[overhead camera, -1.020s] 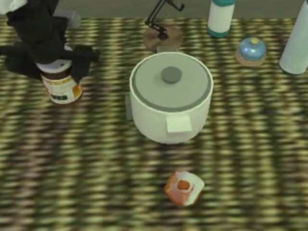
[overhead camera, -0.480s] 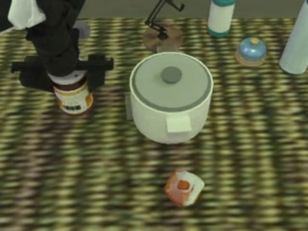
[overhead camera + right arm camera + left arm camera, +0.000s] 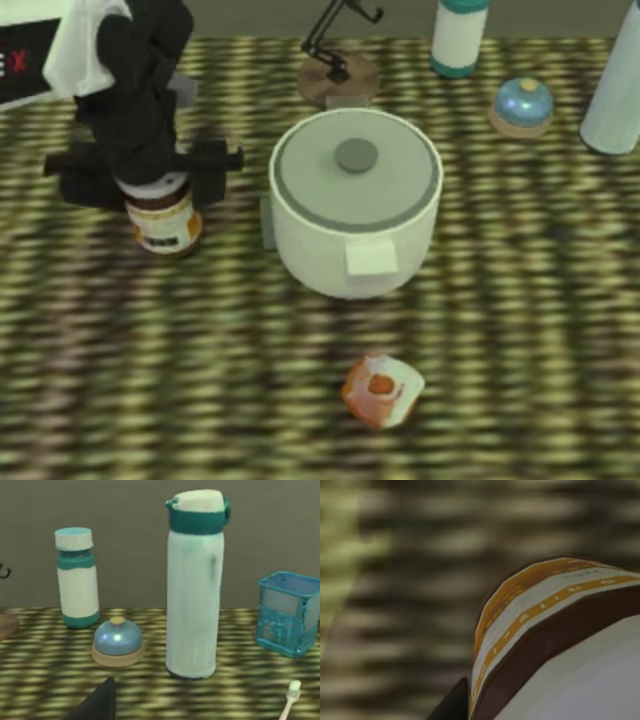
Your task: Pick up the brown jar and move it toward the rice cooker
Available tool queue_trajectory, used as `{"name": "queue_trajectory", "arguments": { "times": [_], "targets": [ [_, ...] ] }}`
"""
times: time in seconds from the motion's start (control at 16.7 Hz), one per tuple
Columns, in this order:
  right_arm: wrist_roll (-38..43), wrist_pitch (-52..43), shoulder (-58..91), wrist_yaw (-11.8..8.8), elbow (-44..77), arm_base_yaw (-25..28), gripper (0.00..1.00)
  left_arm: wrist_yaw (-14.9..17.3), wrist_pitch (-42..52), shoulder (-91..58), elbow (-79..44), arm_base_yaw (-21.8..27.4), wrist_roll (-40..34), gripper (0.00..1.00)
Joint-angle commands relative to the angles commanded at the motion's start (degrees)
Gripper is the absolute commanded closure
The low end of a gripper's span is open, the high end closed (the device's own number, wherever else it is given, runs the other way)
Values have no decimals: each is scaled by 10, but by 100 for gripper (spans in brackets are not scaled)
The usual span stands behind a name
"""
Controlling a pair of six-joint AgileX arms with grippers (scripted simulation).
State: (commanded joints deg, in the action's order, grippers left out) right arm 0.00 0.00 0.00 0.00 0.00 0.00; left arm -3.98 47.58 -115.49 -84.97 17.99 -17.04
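Observation:
The brown jar (image 3: 166, 222), dark with a white lid and a white-and-orange label, hangs upright under my left gripper (image 3: 150, 176), which is shut on its lid end. It is left of the rice cooker (image 3: 355, 200), with a gap of woven mat between them. The cooker is large, off-white, with a grey-ringed lid and grey knob. The left wrist view shows the jar's label (image 3: 535, 615) and white lid (image 3: 590, 680) at lower right, with a dark fingertip (image 3: 452, 706) beside it. My right gripper is outside the top view; a dark part of it (image 3: 99, 702) shows in the right wrist view.
Along the back stand a black lamp on a wooden base (image 3: 338, 72), a white bottle with teal bands (image 3: 458, 35), a blue bell (image 3: 522, 104) and a tall white flask (image 3: 615, 90). An orange-and-white packet (image 3: 382, 390) lies in front of the cooker. A blue cup (image 3: 287, 612) and a toothbrush (image 3: 290, 696) show at right.
My left gripper has carried the jar to the right, closer to the rice cooker, and slightly toward the front. The jar looks smaller from above. Nothing else moved.

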Motion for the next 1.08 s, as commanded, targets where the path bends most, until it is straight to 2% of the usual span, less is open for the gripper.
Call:
{"name": "queue_trajectory", "arguments": {
  "times": [0.24, 1.02, 1.08],
  "targets": [
    [0, 0, 0, 0, 0, 0, 0, 0, -7, -5, 5, 0, 0, 100],
    [0, 0, 0, 0, 0, 0, 0, 0, -7, -5, 5, 0, 0, 2],
    [0, 0, 0, 0, 0, 0, 0, 0, -7, -5, 5, 0, 0, 0]
  ]
}}
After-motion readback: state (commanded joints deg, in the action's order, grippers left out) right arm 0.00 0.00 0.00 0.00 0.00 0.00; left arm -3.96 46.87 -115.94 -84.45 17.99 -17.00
